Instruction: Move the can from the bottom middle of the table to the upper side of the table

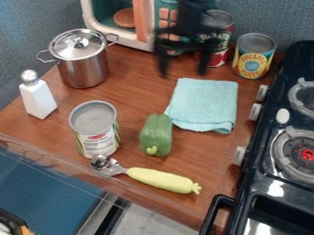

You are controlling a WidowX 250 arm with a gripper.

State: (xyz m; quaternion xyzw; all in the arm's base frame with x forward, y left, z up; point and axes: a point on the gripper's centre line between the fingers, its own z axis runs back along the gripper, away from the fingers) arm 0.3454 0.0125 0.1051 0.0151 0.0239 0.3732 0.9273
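Print marks the pale label [99, 143] on the can [93, 118] near the spoon [108, 166].

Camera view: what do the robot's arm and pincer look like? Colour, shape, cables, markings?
The arm is black. The pincer is black too, with a wide crosspiece carrying two narrow, fairly straight dark fingers. Can't make out any cables or markings on either.
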